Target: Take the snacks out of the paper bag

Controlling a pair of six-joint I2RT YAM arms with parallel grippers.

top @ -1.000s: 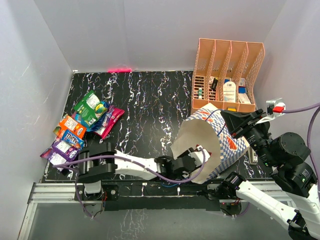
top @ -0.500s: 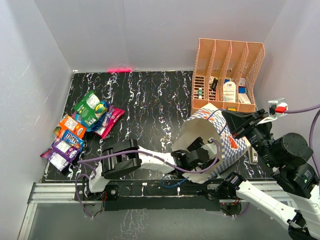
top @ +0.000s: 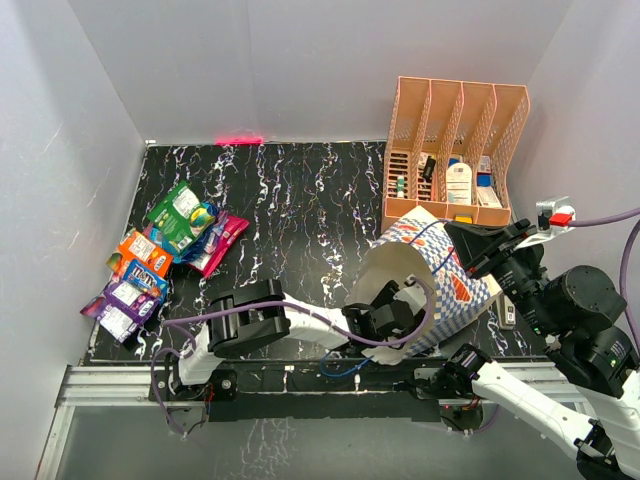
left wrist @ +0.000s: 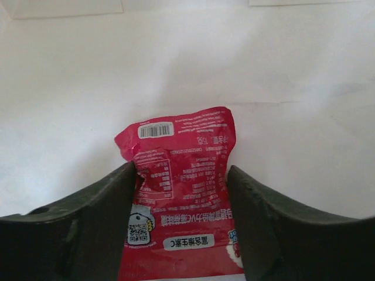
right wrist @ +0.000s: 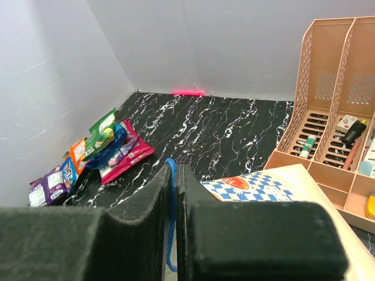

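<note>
One red packet (left wrist: 179, 199) in paper bag (top: 400, 262), between spread left claw (left wrist: 181, 172) fingers.

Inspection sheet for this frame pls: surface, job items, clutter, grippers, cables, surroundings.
Surface: black marbled table.
Job's things: paper bag on its side, mouth toward the left arm; red snack packet inside; other snacks piled at far left.
Clutter: peach organizer back right, holding small items.
Grippers: left gripper inside the bag, jaws apart either side of the red packet; right gripper shut on the bag's blue cord handle.
Cables: purple cable along left arm; second cable by right arm.
Surroundings: grey walls; pink-red mark at back edge.
</note>
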